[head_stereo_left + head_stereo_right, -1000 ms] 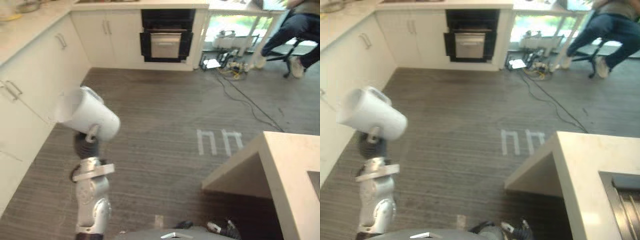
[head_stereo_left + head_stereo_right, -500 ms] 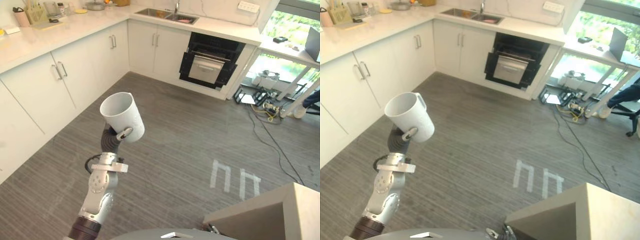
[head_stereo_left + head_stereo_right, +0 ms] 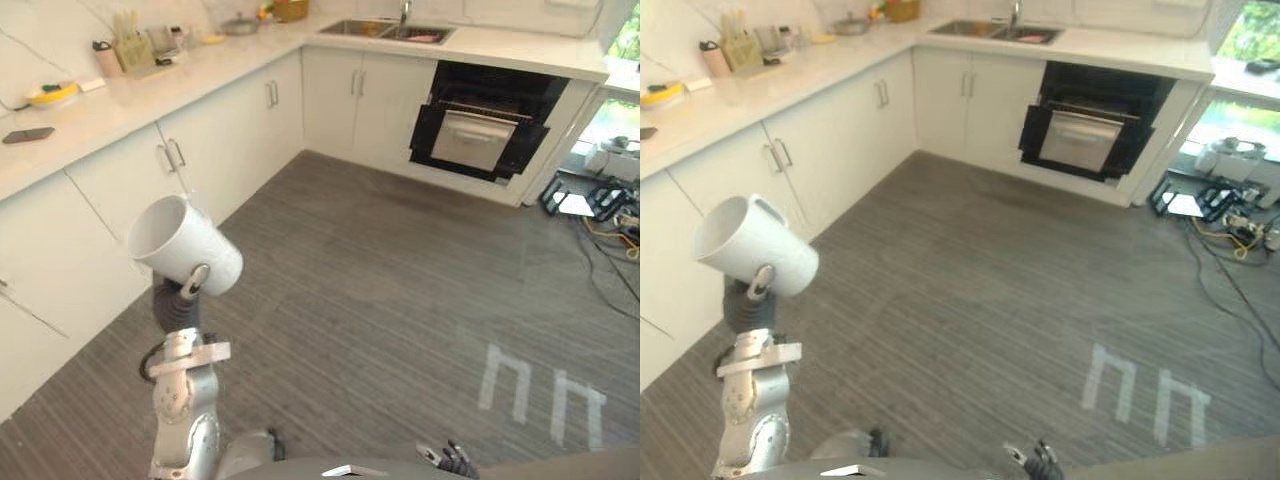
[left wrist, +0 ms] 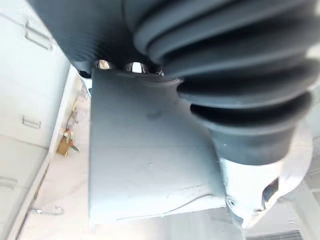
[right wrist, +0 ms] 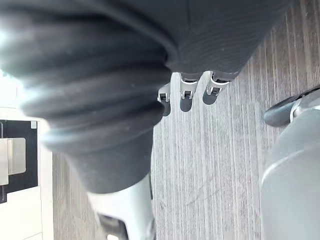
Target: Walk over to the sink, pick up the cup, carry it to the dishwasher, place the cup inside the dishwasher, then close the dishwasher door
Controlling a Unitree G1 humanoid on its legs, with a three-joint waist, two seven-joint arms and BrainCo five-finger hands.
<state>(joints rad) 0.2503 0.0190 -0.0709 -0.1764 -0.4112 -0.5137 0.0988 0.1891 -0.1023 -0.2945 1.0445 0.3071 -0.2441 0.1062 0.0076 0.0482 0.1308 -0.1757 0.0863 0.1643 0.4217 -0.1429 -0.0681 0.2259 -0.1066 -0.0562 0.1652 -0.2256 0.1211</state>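
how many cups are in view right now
1: a white cup, tilted, gripped in the left hand above the floor near the white cabinets. Items on the far countertop are too small to tell.

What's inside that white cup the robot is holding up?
The cup, gripped from below by the left hand, shows a bare white inside near the rim; its bottom is hidden behind its own wall.

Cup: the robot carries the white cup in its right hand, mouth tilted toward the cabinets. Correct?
Wrong hand. The robot carries the white cup in its left hand, mouth tilted toward the cabinets, as the left eye view shows.
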